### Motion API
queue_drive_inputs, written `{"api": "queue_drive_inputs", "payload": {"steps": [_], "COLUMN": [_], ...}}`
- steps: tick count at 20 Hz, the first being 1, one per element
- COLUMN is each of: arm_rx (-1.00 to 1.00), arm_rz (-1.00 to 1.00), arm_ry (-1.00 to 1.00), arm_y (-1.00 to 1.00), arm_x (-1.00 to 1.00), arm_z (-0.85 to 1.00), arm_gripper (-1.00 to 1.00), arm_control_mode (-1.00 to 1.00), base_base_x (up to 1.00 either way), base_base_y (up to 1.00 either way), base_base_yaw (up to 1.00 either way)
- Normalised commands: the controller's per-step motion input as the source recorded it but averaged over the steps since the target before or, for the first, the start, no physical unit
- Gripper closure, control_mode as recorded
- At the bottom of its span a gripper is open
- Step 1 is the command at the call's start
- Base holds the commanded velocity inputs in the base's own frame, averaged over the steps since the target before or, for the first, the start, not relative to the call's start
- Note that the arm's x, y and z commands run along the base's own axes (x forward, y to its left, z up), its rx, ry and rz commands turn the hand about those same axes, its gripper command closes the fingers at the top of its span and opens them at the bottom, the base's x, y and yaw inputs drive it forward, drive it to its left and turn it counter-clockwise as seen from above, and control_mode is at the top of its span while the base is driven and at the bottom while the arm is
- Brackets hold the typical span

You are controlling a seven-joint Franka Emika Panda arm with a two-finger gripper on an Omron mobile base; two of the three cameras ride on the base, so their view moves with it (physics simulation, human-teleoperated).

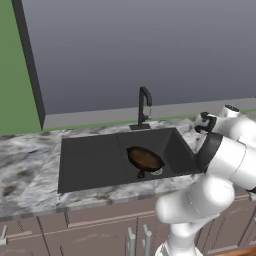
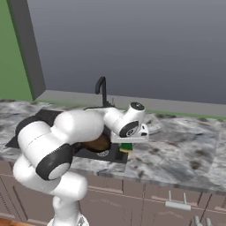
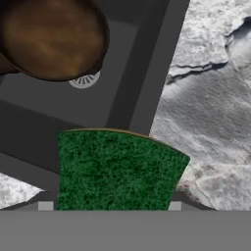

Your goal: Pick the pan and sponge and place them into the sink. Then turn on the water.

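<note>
Sponge [image 3: 117, 169] sits between the gripper [image 3: 110, 206] finger tips, green scrub face toward the hand camera, thin yellow edge along its far side. Fingers [image 3: 45, 206] set wide at the sponge's two sides, pinching it. In the right base view the sponge [image 2: 127, 147] hangs under the hand, held above the sink's right rim where basin meets counter.

Pan [image 1: 145, 158] lies inside the sink [image 1: 90, 162] – right part of the basin, reddish-brown inside up, short handle toward the front, partly covering the round metal drain [image 3: 84, 80]. Flat drainboard section to the left of it is bare.

Black gooseneck faucet [image 1: 143, 107] stands behind the sink, no stream from it. Marble counter [image 2: 181, 148] around the basin – brown cabinets [image 1: 75, 232] below.
</note>
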Motion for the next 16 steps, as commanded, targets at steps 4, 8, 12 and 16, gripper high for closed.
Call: {"api": "queue_drive_inputs", "payload": {"steps": [4,8,12,16], "arm_rx": [0.03,0.08,0.11,0.1], "arm_rz": [0.0,0.0,0.01,0.01], "arm_ry": [-0.07,-0.05,-0.04,-0.02], "arm_y": [0.59,0.51,0.45,0.38], "arm_x": [0.1,0.09,0.13,0.22], "arm_z": [0.1,0.02,-0.02,-0.02], "arm_gripper": [1.0,1.0,1.0,1.0], "arm_control_mode": [-1.0,-1.0,-1.0,-1.0], "base_base_x": [0.0,0.0,0.0,0.0], "base_base_y": [0.0,0.0,0.0,0.0], "base_base_yaw": [0.0,0.0,0.0,0.0]}}
